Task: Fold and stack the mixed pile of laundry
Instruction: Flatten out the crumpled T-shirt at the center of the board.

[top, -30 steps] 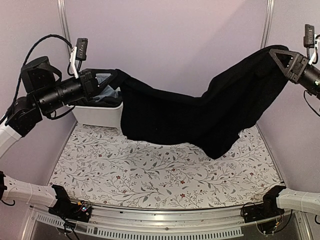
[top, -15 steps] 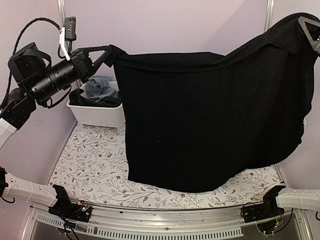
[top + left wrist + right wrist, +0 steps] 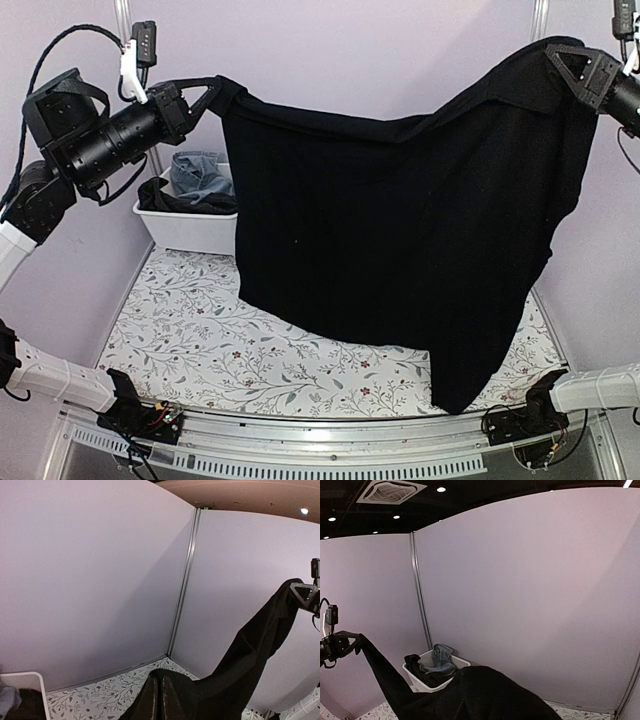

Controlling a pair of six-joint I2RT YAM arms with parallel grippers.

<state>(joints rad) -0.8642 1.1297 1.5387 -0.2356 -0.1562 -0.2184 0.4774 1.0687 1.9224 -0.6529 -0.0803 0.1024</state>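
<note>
A large plain black cloth (image 3: 400,230) hangs spread in the air between my two grippers, its lower edge over the table. My left gripper (image 3: 212,93) is shut on its upper left corner, high at the left. My right gripper (image 3: 568,68) is shut on its upper right corner, high at the far right. In the left wrist view the shut fingers (image 3: 159,702) pinch the black cloth (image 3: 235,670). In the right wrist view the cloth (image 3: 485,695) covers the fingers. Light blue jeans (image 3: 200,172) and dark clothes (image 3: 160,198) lie in the white bin (image 3: 190,228).
The white bin stands at the back left corner, also seen in the right wrist view (image 3: 420,677). The table has a floral-patterned cover (image 3: 200,330). Purple walls close the back and sides. The arm bases sit at the near edge.
The cloth's top edge now sags in the middle. The right gripper has come back into view, lower and further left. The cloth's lower right corner has dropped toward the near table edge.
</note>
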